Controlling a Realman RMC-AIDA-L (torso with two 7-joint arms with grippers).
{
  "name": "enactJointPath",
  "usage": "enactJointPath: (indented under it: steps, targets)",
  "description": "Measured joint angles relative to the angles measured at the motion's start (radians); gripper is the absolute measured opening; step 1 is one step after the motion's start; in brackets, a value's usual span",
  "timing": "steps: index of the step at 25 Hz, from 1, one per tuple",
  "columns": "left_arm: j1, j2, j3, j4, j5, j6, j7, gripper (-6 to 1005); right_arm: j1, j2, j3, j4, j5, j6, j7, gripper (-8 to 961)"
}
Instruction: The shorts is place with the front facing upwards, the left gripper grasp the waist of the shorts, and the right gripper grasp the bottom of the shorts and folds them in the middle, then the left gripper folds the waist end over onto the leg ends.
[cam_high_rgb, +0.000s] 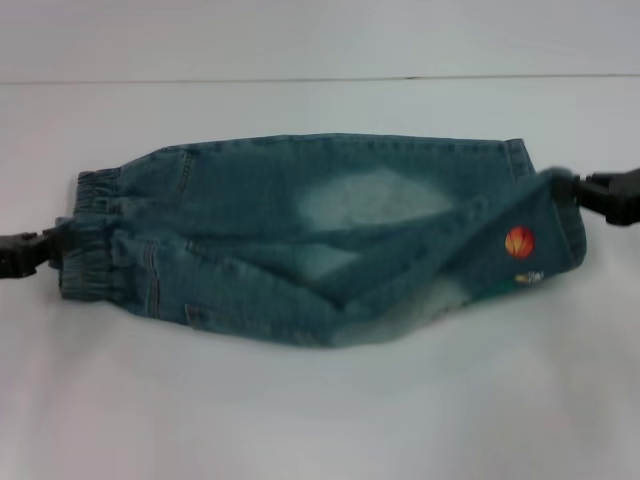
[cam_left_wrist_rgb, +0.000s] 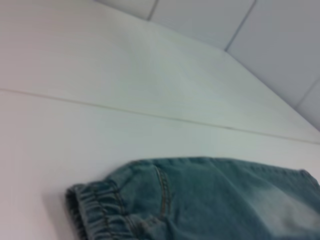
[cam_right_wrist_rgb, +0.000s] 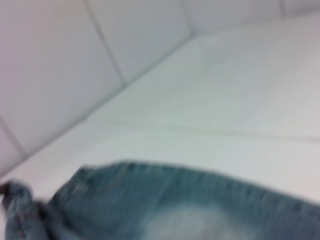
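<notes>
A plain white surface (cam_high_rgb: 320, 420) carries everything, with a thin dark seam line running across it toward the far side. Directly on it lie the shorts (cam_high_rgb: 300, 240), stretched lengthwise from left to right, teal-blue denim with pale faded patches. The puckered waist of the shorts (cam_high_rgb: 90, 235) is at the left end, the leg ends (cam_high_rgb: 545, 205) at the right, where a colourful print shows on the near leg. The near layer is folded up over the far one. Past the seam the white runs on to a tiled wall (cam_left_wrist_rgb: 280, 40), seen in the wrist views

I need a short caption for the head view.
Left gripper and right gripper hold the shorts half-folded.
</notes>
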Motion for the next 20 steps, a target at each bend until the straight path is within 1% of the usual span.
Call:
enactJointPath:
  steps: [4,6,7,8,13,17,20]
  targets:
    - [0.000,-0.005,-0.002,0.000,-0.022,-0.033,-0.010,17,-0.012,0.018,0.007,0.030,0.093,0.069,-0.052,21]
    - [-0.001,-0.014,-0.002,0.000,-0.036,-0.053,-0.014,17,-0.013,0.029,0.007,0.034,0.122,0.110,-0.066,21]
    - [-0.001,-0.020,-0.002,0.000,-0.045,-0.062,-0.014,17,-0.013,0.044,0.008,0.035,0.149,0.153,-0.093,22]
    - [-0.001,-0.024,-0.002,0.001,-0.056,-0.072,-0.014,17,-0.013,0.044,0.008,0.035,0.149,0.153,-0.093,22]
    - [-0.007,-0.047,0.003,0.001,-0.112,-0.132,-0.007,17,0.005,0.082,0.009,0.046,0.194,0.279,-0.161,22]
    - [-0.017,-0.065,0.009,0.001,-0.143,-0.182,0.018,16,0.031,0.092,0.005,0.092,0.262,0.341,-0.228,23]
    - [-0.032,-0.069,0.010,-0.014,-0.150,-0.243,0.020,16,0.053,0.097,0.004,0.124,0.315,0.388,-0.283,23]
